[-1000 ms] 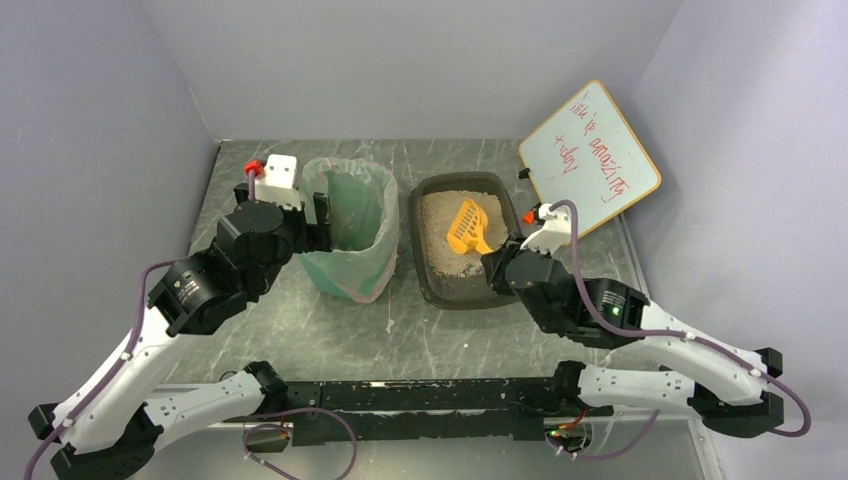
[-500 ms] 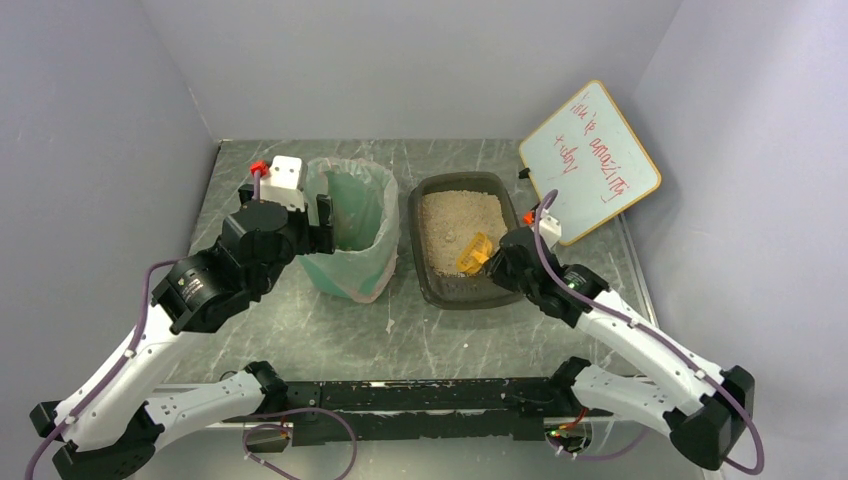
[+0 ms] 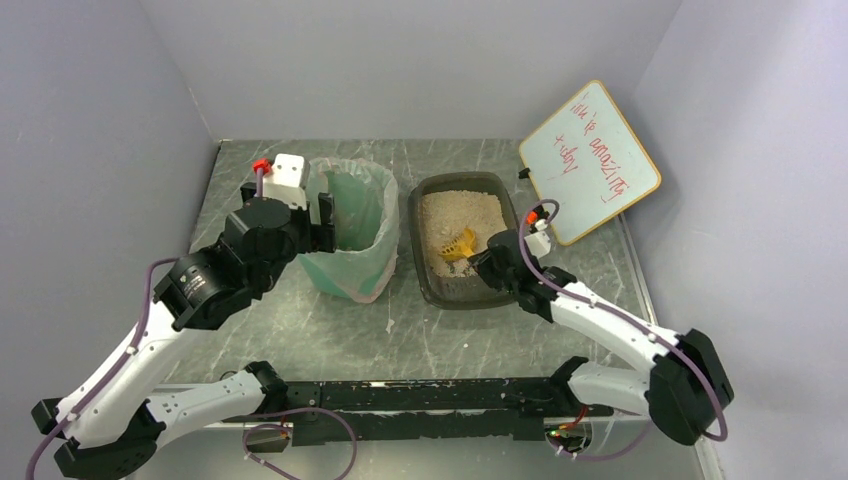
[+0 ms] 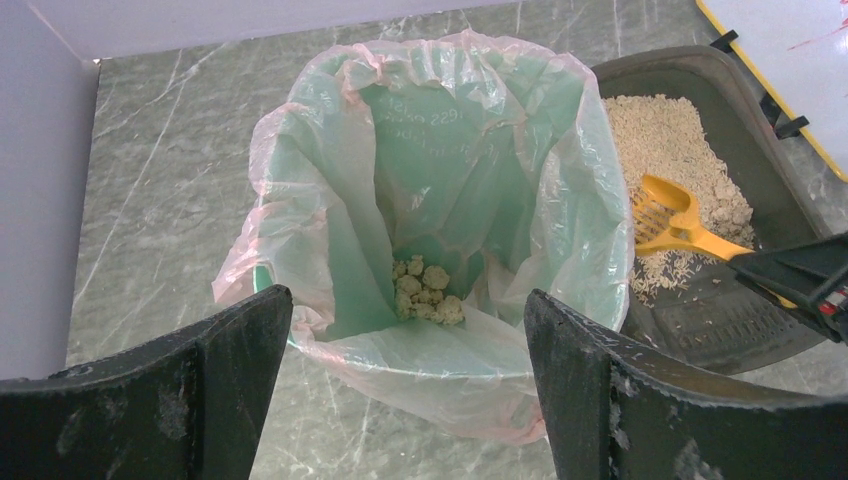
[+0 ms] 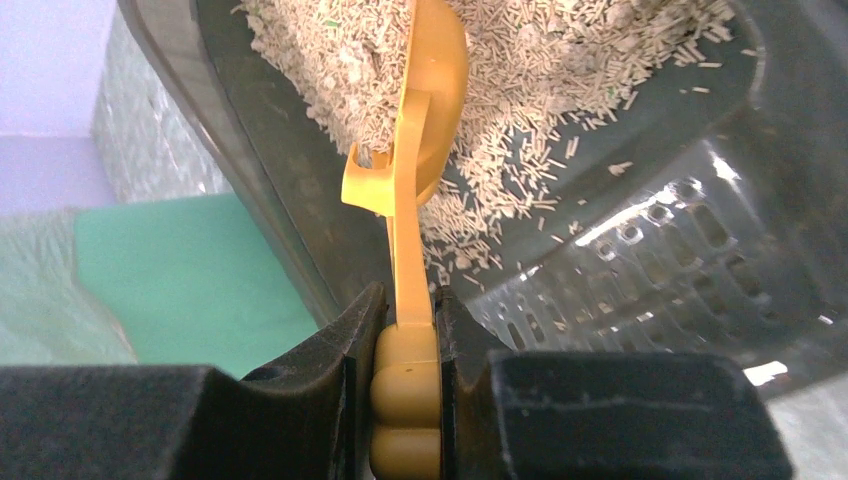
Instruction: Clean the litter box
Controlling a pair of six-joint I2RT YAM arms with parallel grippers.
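Note:
The dark grey litter box (image 3: 420, 262) with beige litter sits right of the green bin (image 3: 345, 262); it also shows in the left wrist view (image 4: 760, 330) and the right wrist view (image 5: 700, 250). My right gripper (image 3: 482, 258) is shut on the handle of the orange slotted scoop (image 3: 456, 245), whose head is turned on edge and digs into the litter (image 5: 430, 110). My left gripper (image 4: 400, 330) is open and empty, held at the near left side of the bin. Several clumps (image 4: 425, 290) lie at the bottom of the bag liner.
A whiteboard (image 3: 590, 160) with red writing leans at the back right, close behind the litter box. The walls of the enclosure stand on the left, back and right. Bare marble table (image 3: 440, 340) lies in front of the bin and box.
My right arm has reached forward and lowered. The scoop went from lying flat above the litter to tilted on edge, its head down in the litter at the box's near left.

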